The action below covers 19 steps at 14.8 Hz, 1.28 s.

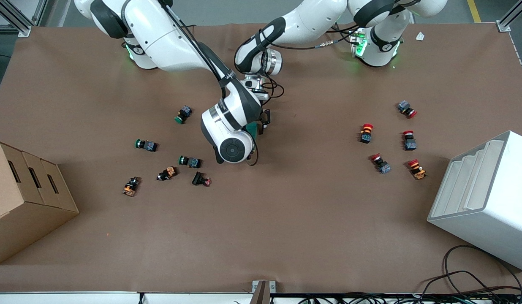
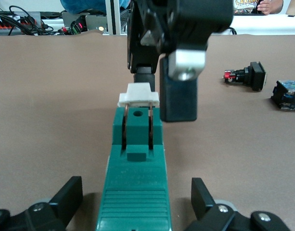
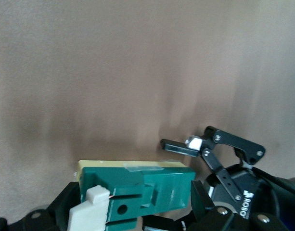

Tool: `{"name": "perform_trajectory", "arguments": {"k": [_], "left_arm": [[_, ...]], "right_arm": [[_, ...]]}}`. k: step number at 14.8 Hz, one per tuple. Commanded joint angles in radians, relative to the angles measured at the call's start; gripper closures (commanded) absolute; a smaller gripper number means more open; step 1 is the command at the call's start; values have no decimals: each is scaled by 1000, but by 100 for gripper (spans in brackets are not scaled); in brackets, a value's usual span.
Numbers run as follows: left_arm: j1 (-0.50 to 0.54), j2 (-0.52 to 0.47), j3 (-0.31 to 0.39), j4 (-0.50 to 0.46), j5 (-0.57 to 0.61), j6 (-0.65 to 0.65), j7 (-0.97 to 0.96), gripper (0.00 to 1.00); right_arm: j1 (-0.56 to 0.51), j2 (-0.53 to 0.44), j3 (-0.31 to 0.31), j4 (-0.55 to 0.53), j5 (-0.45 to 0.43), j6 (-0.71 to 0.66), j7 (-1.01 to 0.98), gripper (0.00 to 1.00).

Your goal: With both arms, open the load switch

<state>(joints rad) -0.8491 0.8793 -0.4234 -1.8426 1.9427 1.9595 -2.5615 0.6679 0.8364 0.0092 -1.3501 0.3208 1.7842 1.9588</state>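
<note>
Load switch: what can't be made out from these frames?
Front view: the dark-green rectangular load switch shows only a sliver; the right arm's wrist covers the rest.
Left wrist view: the right gripper is open and not gripping the white lever. The open left gripper straddles the switch.
Right wrist view: the frame edge cuts off part of the switch and lever.

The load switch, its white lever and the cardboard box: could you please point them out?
load switch (image 2: pixel 136 192): left wrist view, green ribbed body.
white lever (image 2: pixel 138 93): left wrist view, top face.
cardboard box (image 1: pixel 16 211): front view, side wall.
</note>
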Motion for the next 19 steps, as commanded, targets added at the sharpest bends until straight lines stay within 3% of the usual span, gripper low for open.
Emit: {"name": "perform_trajectory", "arguments": {"k": [1,9,19], "left_arm": [[-25,30,17,35,21,-16,-8,1],[-54,52,48,49,19,-16,-2,1],[-59,52,48,49,19,-16,-2,1]], "right_arm": [[1,-7,14,41,18,-95,35,0],[-1,-14,25,92,29,-216,46,0],[47,-7,22,49,75,-218,49,1]]}}
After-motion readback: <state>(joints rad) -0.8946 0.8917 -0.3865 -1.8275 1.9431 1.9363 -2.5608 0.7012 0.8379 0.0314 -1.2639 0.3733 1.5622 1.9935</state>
